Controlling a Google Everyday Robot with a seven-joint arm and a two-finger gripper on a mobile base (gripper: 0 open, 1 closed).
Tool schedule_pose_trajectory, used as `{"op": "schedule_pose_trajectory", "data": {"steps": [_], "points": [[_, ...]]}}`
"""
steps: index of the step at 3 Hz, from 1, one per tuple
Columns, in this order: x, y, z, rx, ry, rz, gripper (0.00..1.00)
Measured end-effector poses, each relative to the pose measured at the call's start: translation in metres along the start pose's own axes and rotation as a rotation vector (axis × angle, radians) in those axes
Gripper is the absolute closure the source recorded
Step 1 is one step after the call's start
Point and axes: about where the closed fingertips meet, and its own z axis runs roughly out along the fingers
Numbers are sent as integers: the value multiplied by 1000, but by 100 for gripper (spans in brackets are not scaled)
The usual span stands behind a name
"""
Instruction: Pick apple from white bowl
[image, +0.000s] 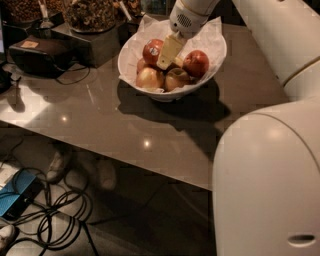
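The bench carries a black device and a jar on a black box. By the claw, to its right and in front, sit a red apple and two yellow-pink apples. Cables and a blue box lie below.

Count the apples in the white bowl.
4 in clear view: the apple with sticker, back left by the gripper; a red apple right; two yellow-pink apples in front. Others may hide in the white bowl.
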Motion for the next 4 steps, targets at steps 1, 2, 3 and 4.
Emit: {"op": "schedule_pose_trajectory", "data": {"steps": [1, 2, 3, 4], "points": [[-8, 8, -17, 18, -24, -32, 100], [-12, 12, -25, 31, -33, -48, 100], [-12, 12, -26, 31, -33, -48, 82], [-12, 12, -26, 31, -33, -48, 58]]}}
